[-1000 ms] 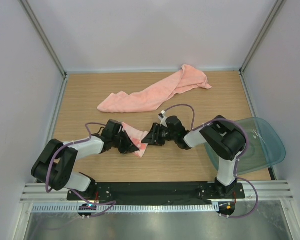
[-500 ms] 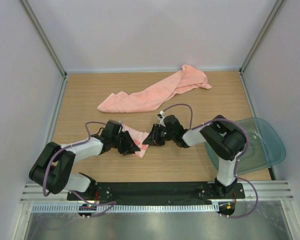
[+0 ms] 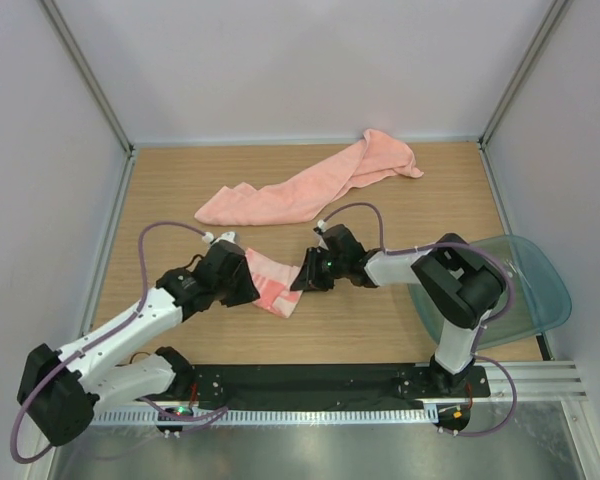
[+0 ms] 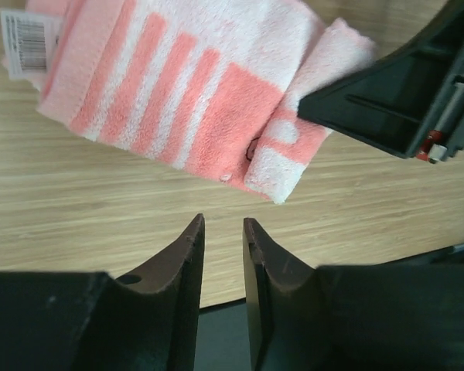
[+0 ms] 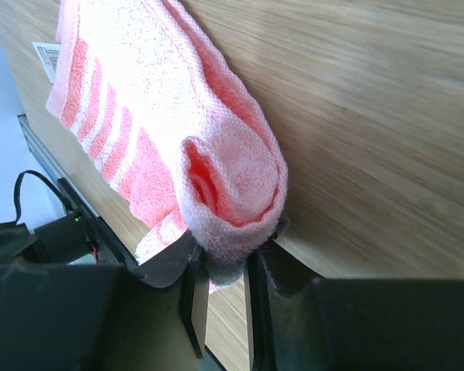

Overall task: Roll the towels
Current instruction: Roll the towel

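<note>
Nearest the arms, the left gripper [image 4: 223, 224] hovers just short of the striped towel [image 4: 178, 85], its jaws slightly apart and empty. The right gripper [image 5: 224, 259] pinches the towel's rolled end. Rolling seems underway; the next move calls for even turning. Farther back, the long towel [image 3: 310, 185] lies unrolled.

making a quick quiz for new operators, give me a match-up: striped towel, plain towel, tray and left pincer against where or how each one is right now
Things
1. striped towel
2. plain towel
3. tray
4. left pincer

Place or state
a. at the right edge of the table, beside the right arm
b. empty, jaws slightly apart, just short of a towel
c. stretched out loose along the far side of the table
d. rolled end pinched in the right pincer

Pairs: 1-d, 2-c, 3-a, 4-b
</note>
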Tool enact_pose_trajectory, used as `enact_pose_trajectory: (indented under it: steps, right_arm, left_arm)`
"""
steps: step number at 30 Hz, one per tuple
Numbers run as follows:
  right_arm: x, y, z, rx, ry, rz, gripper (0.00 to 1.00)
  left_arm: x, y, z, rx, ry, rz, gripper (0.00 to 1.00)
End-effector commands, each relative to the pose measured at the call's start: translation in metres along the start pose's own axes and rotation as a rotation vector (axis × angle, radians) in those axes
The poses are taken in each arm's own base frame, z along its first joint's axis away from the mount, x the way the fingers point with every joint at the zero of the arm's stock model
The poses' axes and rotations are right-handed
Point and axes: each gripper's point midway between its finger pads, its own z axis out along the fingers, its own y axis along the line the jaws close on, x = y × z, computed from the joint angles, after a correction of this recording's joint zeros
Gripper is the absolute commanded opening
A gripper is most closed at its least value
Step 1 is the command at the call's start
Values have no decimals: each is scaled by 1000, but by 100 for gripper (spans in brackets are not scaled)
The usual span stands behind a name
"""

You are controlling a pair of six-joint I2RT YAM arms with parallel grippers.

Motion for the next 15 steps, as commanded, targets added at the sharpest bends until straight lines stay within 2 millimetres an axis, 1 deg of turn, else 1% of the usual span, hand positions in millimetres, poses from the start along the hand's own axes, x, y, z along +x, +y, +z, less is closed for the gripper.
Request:
enact_pose_trajectory:
  steps: [1,2,3,4,5,6,7,8,9,10,11,12,13,14,15]
  right_arm:
    - [-6,4,-14,52,-4,-29,18]
    - [-6,7,-16,53,-2,-34,18]
    - [-5,11,-18,48,3,-46,18]
    - [-5,12,-19,58,11,-46,18]
    - [-5,13,-20,60,16,-49,18]
    - [-6,18,-21,51,11,-63,18]
    - [-3,15,-24,73,32,-53,18]
    - [-3,15,-24,78,36,-54,18]
    - [-1,16,-26,81,41,-55,18]
    - [-2,16,-27,87,45,-58,18]
    - [-1,16,-28,88,51,-58,18]
    - [-1,17,-29,90,51,-58,18]
    - [1,16,-29,93,58,-59,18]
    - [0,16,-30,94,55,-62,18]
    - [0,17,-30,93,56,-63,18]
  left_arm:
    - [-19,-7,-20,-81,-142,152,27]
    - [-24,-21,-27,-64,-177,195,27]
    - [-14,-40,-32,-32,-188,279,27]
    - [-19,-41,-28,-95,-240,331,28]
    - [-17,-49,-29,-98,-255,385,30]
    - [-10,-69,-34,-66,-272,448,31]
    - [-10,-74,-31,-89,-299,483,31]
    - [-4,-78,-22,-122,-295,539,34]
    - [5,-92,-22,-108,-302,585,35]
    - [8,-98,-19,-114,-313,610,38]
    - [13,-99,-8,-156,-320,656,41]
    - [22,-103,-4,-159,-316,702,44]
    - [24,-110,-1,-158,-320,717,50]
    - [32,-107,12,-200,-305,760,53]
    - [36,-108,15,-212,-304,786,55]
